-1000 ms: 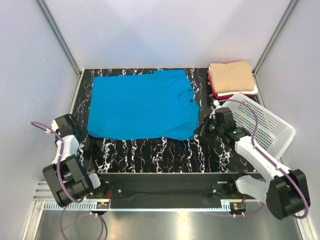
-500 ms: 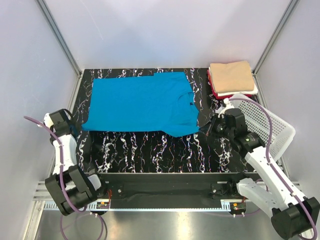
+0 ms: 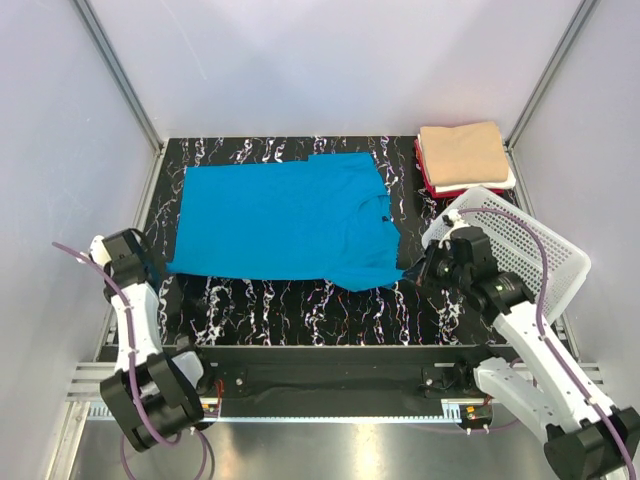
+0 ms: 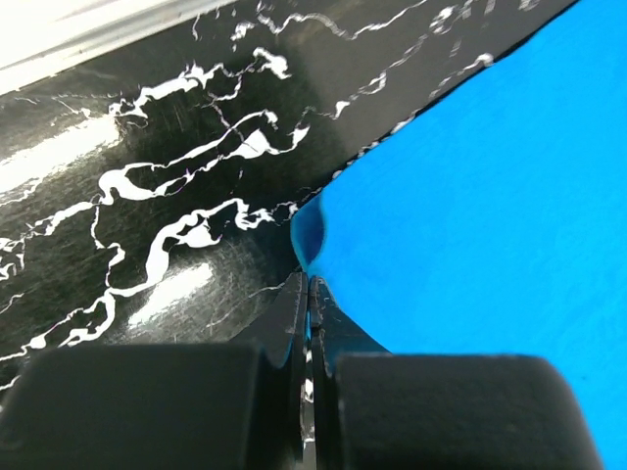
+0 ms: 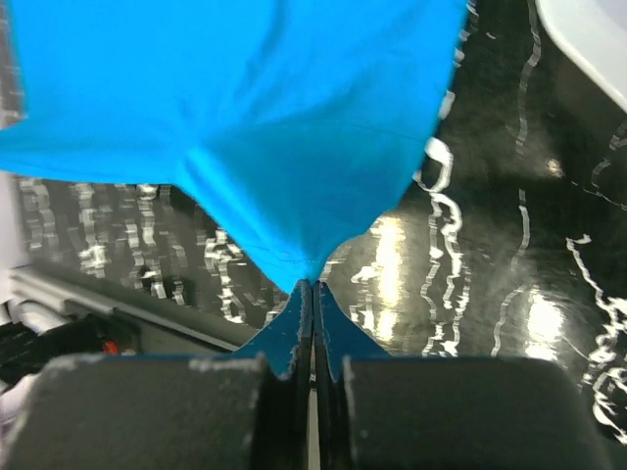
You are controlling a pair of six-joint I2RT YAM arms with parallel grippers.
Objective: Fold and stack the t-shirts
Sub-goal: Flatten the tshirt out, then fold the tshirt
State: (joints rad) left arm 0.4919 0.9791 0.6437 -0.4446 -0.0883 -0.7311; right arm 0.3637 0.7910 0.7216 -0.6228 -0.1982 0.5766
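- The top external camera looks down from above and behind the arm bases and takes in the whole marbled table [image 3: 300, 300].
- The left wrist camera looks along the left gripper [image 4: 310, 284], very close to the tabletop.
- The right wrist camera looks along the right gripper [image 5: 313, 286], a little farther from the tabletop.
- All three views share the turquoise t-shirt [image 3: 280, 220] and the tabletop.
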